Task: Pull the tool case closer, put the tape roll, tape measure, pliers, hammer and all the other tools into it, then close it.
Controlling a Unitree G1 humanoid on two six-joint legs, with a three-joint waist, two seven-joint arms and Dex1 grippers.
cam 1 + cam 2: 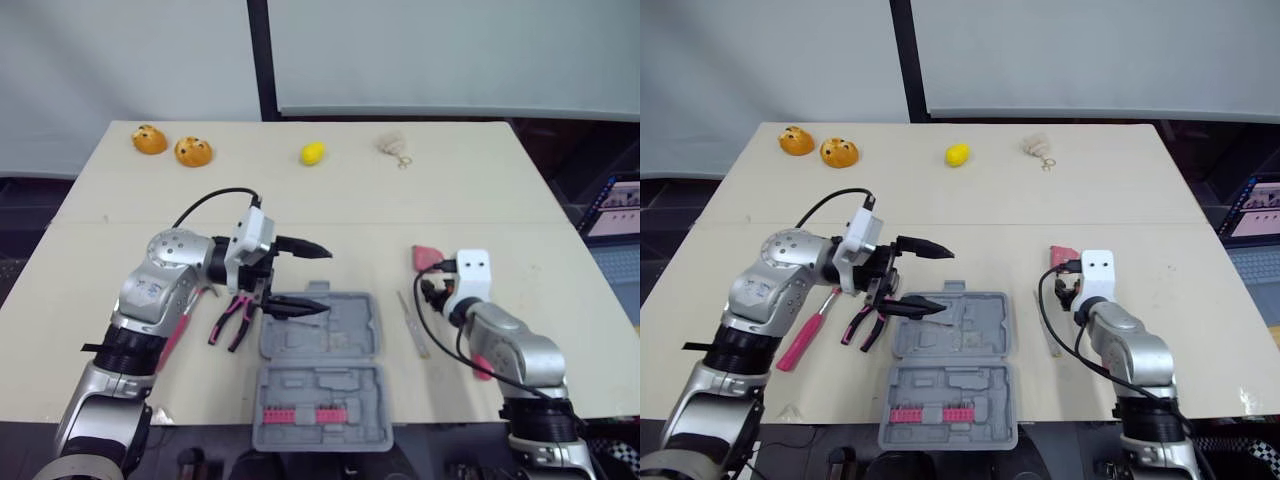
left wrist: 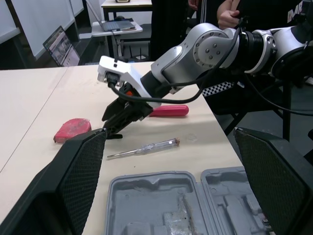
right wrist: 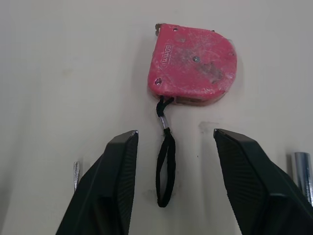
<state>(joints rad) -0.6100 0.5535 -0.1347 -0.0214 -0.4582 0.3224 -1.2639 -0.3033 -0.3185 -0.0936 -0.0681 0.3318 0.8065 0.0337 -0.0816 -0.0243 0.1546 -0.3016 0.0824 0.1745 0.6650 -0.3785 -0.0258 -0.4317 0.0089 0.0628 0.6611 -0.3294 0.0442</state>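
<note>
Tool case (image 1: 345, 405), hinge line seemingly left-right, under splayed left tool (image 1: 327, 281).

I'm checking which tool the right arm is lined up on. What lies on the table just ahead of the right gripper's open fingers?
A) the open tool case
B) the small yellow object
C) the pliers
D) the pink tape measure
D: in the right wrist view the pink tape measure lies just beyond the open right gripper, its black strap lying between the fingers.

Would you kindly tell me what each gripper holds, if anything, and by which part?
Nothing is held: the left gripper is open over the grey plastic tool case, the right gripper open near the pink tape measure.
</note>
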